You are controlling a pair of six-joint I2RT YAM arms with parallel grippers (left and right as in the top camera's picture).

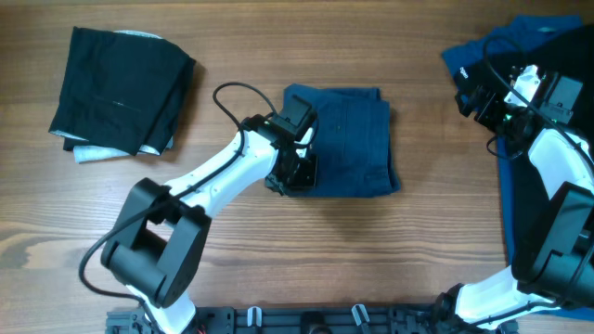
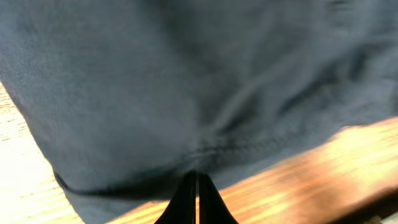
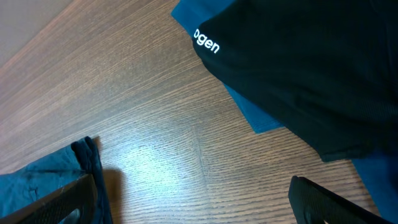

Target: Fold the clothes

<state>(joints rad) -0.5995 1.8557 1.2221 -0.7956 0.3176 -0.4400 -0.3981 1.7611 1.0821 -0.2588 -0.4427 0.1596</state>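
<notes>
Navy garment (image 1: pixel 353 139) lies folded at mid-table (image 1: pixel 371 250). I read the left gripper (image 2: pixel 196 190) as pinched closed on its near-left hem. Right gripper (image 1: pixel 473 97) spread wide, empty, beside black garment (image 3: pixel 311 68) lying over blue garment (image 3: pixel 261 118) at the table's right edge. Another black fold (image 1: pixel 121 83) lies far left.

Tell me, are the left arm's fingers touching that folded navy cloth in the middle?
Touching. The left wrist view shows the left fingers closed, tips pinching the puckered hem of the navy cloth.
</notes>
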